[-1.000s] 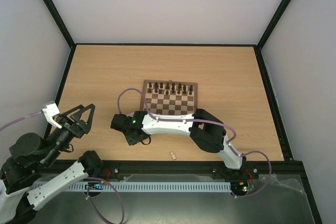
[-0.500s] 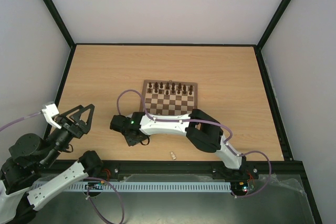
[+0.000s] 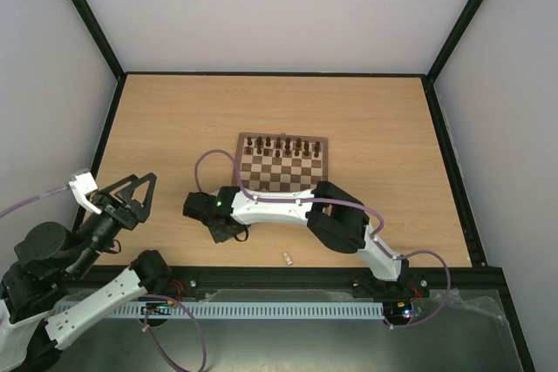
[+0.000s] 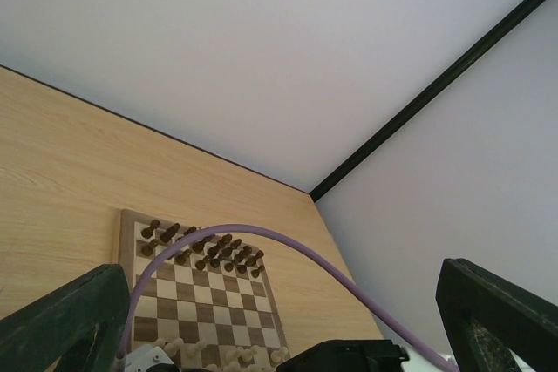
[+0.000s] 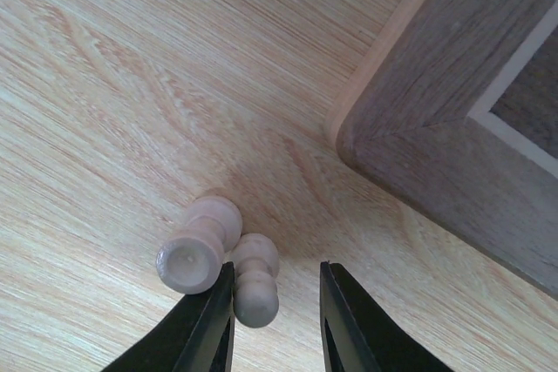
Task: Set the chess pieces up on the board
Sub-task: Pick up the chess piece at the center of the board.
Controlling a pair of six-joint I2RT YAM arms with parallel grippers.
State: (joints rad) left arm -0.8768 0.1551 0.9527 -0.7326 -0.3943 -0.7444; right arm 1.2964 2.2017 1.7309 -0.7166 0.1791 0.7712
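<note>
- light wood-grain counter [image 3: 174, 119] carries a square wooden chessboard [image 3: 283, 172] with light and dark brown checks and a mid-brown frame, near the middle of the overhead view.
- dark brown turned chess pieces [image 3: 281, 143] stand along the chessboard's 12 o'clock edge. the left wrist view shows them [image 4: 209, 254] filling the far ranks of the chessboard [image 4: 209, 311], with some pale cream pieces [image 4: 231, 356] on the ranks at 6 o'clock.
- right pincer [image 3: 228, 231], on its white and black arm [image 3: 279, 206] stretched across the chessboard's near edge, hangs low over the counter at about 7 o'clock off the near-left corner.
- in its own wrist view the right pincer [image 5: 275, 324] has its black fingers [image 5: 205, 328] partly apart and clamped on nothing. the chessboard's rounded corner [image 5: 436, 102] sits at 2 o'clock.
- two small pale figures rest on the bare counter just off that corner, touching each other. the inner pale piece [image 5: 257, 285] is in the gap, right beside the 9 o'clock finger, with clear space to the other finger. the outer pale piece [image 5: 196, 246] is outside the gap at 10 o'clock. whether they stand or lie i cannot tell.
- lone pale piece [image 3: 287, 258] sits on the counter at 6 o'clock of the chessboard, by the counter's near edge, well apart from both pincers.
- left pincer [image 3: 150, 193] hangs at 8 o'clock of the chessboard, its fingers spread wide and holding nothing. a purple cable [image 4: 288, 246] arches across its view.
</note>
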